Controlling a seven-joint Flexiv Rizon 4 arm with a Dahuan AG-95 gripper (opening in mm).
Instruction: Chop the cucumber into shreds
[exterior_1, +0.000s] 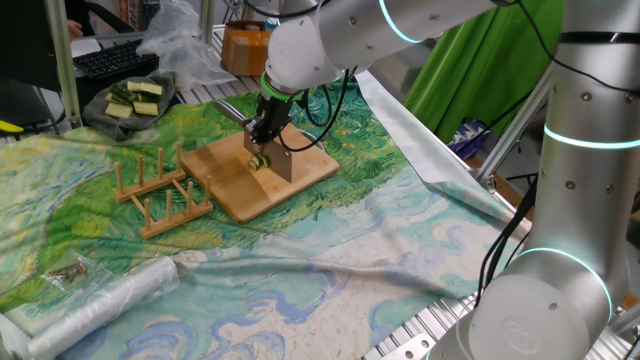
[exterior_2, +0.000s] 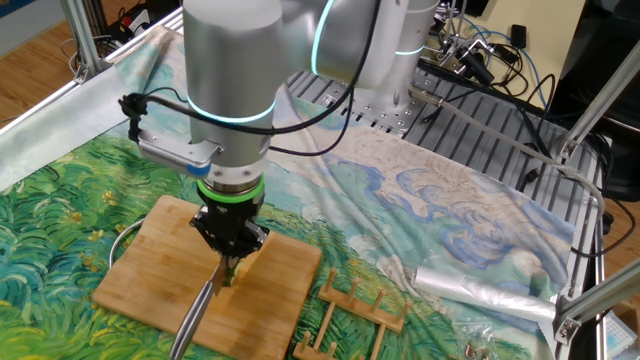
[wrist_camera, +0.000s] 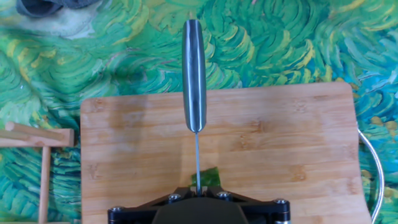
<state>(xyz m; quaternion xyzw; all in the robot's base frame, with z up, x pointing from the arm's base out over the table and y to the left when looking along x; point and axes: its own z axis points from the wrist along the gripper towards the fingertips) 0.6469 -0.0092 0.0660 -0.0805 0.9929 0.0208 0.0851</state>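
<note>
Looking down along the hand view, I see my claw closed tight on a knife: the thin blade runs edge-on straight up the picture from between the fingers, and the grey metal handle reaches past the far edge of the bamboo cutting board. Just under the blade, right at the claw, sits the cucumber, a small green chunk on the board; I cannot tell from here whether the edge touches it.

From one fixed view, the claw points straight down over the middle of the board, with the broad blade standing upright and the cucumber beside it. Near the board's left edge lies a wooden rack on the painted cloth covering the surface. A roll of clear plastic rests at the near left corner.

Farther back, a dark cloth holds a heap of green pieces. Beyond that I make out a black keyboard and an amber container.
</note>
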